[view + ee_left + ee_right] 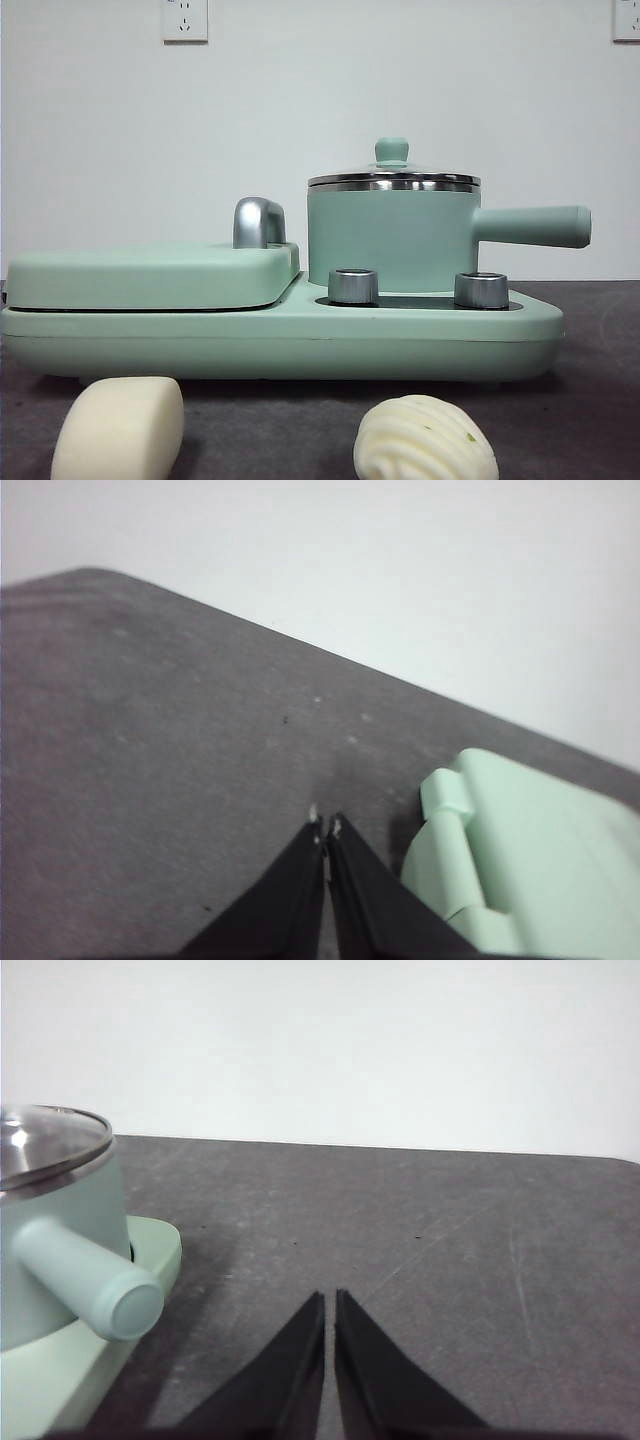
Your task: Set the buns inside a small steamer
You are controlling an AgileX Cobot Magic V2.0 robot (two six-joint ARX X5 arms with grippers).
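Your left gripper [323, 825] has its jaws pressed nearly together, holding nothing, above bare worktop [150, 730] just beside the end of the flat griddle plate [530, 865]. Your right gripper [329, 1300] is the same: jaws all but closed, empty, with the steamer's long handle [85, 1278] off to one side.

Neither arm shows in the front view, so both are well apart from the buns. The smooth bun [120, 428] and the ridged bun [425, 442] lie on the worktop in front of the appliance base [280, 345], apart from each other. The steamer [390, 240] stands on the base with its glass lid [393, 180] still on.

That lid is your main risk: carry a bun over before lifting it and the bun has nowhere to go. The small knob [391, 150] may slip from a shallow pinch. The buns look soft, so a hard squeeze could dent them, and jaws this narrow must open before descending or they will push a bun away. Mind the long handle when approaching; a knock could shift the pot.
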